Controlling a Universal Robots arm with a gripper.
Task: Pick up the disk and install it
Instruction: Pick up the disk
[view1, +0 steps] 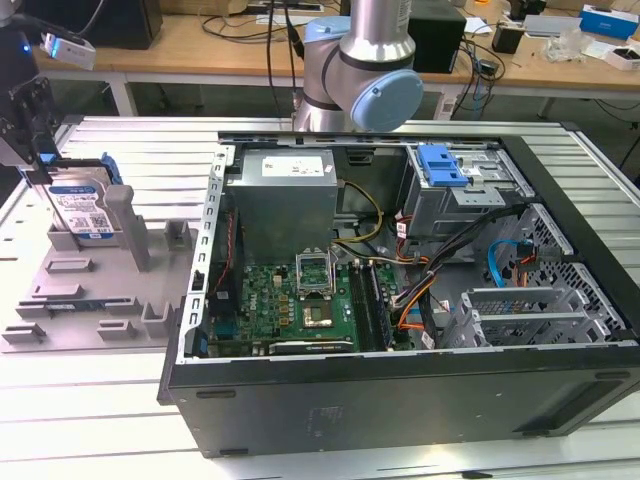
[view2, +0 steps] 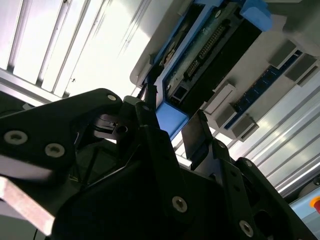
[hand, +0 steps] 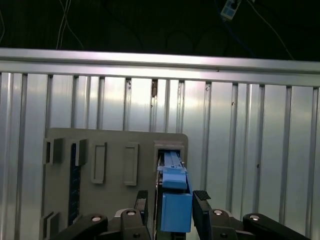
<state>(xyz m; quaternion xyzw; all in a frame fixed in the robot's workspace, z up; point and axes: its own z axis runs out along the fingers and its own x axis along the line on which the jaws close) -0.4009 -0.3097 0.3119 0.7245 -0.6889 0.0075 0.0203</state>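
The disk (view1: 80, 208) stands on edge in a slot of the grey fixture plate (view1: 70, 300) at the exterior view's left. It is silver with a blue-and-white label and a blue bracket. My gripper (view1: 36, 150) hangs right over its top edge. In the first wrist view the bracket's blue end (hand: 175, 210) sits between my two black fingers (hand: 141, 201). One finger is against it and a narrow dark gap shows at the other. The second wrist view shows the same blue end (view2: 172, 120) flanked by the fingers (view2: 198, 134). The gripper is open around the disk.
The open computer case (view1: 400, 380) lies to the exterior view's right of the fixture, with its green motherboard (view1: 300, 300), grey power-supply box (view1: 285, 200) and a blue-latched drive cage (view1: 445, 170). Everything rests on a ribbed metal table (view1: 130, 150). Grey posts (view1: 122, 215) rise beside the disk.
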